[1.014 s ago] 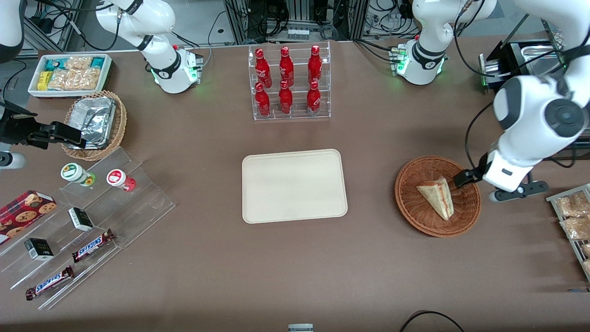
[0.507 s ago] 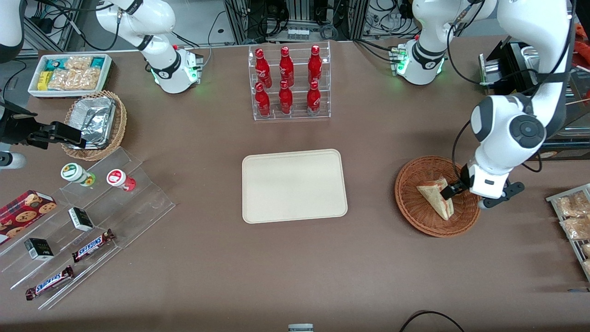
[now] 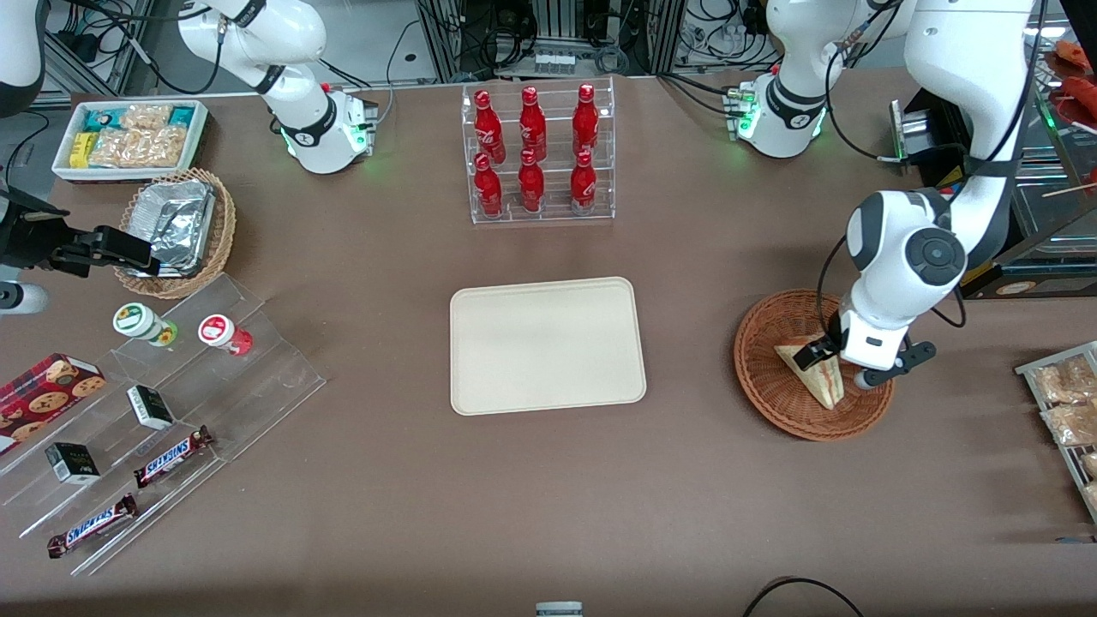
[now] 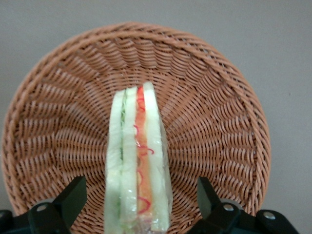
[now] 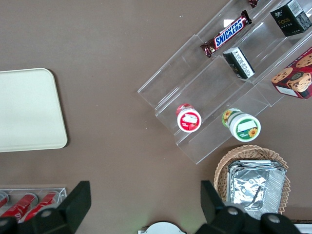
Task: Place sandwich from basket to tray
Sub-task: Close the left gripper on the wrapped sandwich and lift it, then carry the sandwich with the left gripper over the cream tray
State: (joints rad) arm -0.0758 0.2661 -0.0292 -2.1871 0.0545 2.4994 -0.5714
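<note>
The sandwich point(image 3: 819, 377) lies in the reddish-brown wicker basket point(image 3: 758, 334), toward the working arm's end of the table. In the left wrist view the sandwich point(image 4: 139, 156) stands on edge, showing red, orange and green filling, inside the basket point(image 4: 219, 122). My gripper point(image 3: 830, 364) hangs low over the basket, open, with one finger on each side of the sandwich point(image 4: 140, 200). Both fingertips point(image 4: 73, 192) stand apart from the bread. The cream tray point(image 3: 547, 345) sits bare at the middle of the table and also shows in the right wrist view as the tray point(image 5: 29, 109).
A clear rack of red bottles point(image 3: 538, 154) stands farther from the camera than the tray. A tan basket of foil trays point(image 3: 176, 231), a white snack bin point(image 3: 128, 137) and an acrylic step stand point(image 3: 171, 403) sit toward the parked arm's end. A rack of snack packets point(image 3: 1063, 403) lies beside the basket.
My gripper has come in from the basket's edge and down over it. Its fingers now straddle the sandwich. The sandwich and basket have not moved.
</note>
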